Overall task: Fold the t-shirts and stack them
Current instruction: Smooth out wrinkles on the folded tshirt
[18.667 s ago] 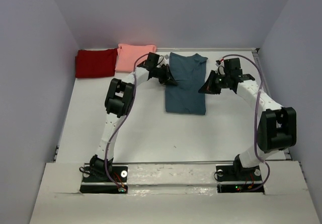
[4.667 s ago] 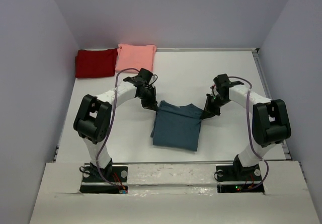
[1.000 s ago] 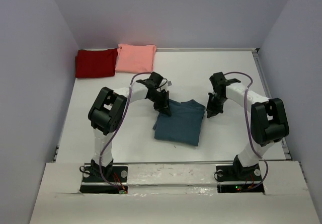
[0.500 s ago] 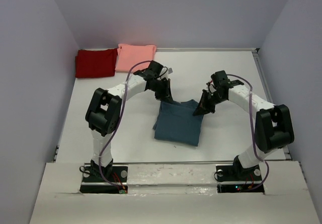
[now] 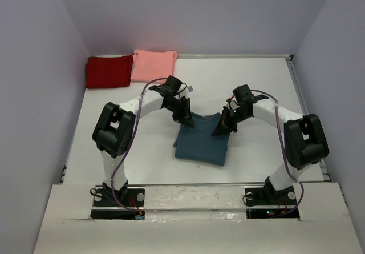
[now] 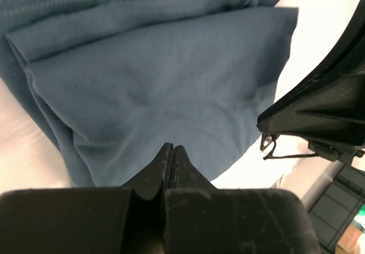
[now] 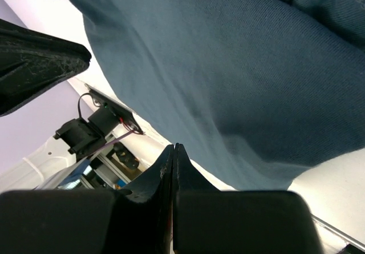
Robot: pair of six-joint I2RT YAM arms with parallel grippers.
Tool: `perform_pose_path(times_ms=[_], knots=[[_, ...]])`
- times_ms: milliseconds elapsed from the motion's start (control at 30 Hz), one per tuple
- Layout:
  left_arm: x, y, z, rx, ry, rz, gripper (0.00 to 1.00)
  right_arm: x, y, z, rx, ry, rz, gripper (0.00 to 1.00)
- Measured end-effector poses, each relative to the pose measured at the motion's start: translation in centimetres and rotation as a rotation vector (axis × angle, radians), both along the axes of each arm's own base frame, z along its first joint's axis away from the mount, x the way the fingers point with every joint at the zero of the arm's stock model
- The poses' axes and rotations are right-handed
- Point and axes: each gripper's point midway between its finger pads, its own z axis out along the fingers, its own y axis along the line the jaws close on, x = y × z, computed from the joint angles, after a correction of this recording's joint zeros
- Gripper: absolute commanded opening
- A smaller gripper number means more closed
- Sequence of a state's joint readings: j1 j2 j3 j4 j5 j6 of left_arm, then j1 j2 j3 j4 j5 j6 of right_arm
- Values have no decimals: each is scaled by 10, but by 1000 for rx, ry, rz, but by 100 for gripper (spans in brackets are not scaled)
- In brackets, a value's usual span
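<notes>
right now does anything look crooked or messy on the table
The folded blue shirt sits skewed to the table, far edge rumpled between left gripper and right gripper. Red shirt and pink shirt lie flat.

- No text, brand, number or sign can be read in any of the three views.
- A small white tag (image 5: 190,88), just above the middle of the overhead view, is too small to be read.
- On the teal t-shirt (image 6: 142,83), which fills both wrist views, no lettering can be made out.
</notes>
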State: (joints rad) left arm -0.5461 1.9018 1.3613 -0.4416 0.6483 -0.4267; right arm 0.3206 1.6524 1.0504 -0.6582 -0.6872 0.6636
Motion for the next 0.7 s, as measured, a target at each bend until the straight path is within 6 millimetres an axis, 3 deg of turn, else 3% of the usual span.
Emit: perform_pose_path(times_ms=[400, 700], knots=[[-26, 7, -8, 29, 60, -69, 0, 2, -4, -18, -72, -2, 4, 0], [-34, 16, -15, 67, 69, -100, 0, -6, -38, -44, -299, 21, 18, 0]])
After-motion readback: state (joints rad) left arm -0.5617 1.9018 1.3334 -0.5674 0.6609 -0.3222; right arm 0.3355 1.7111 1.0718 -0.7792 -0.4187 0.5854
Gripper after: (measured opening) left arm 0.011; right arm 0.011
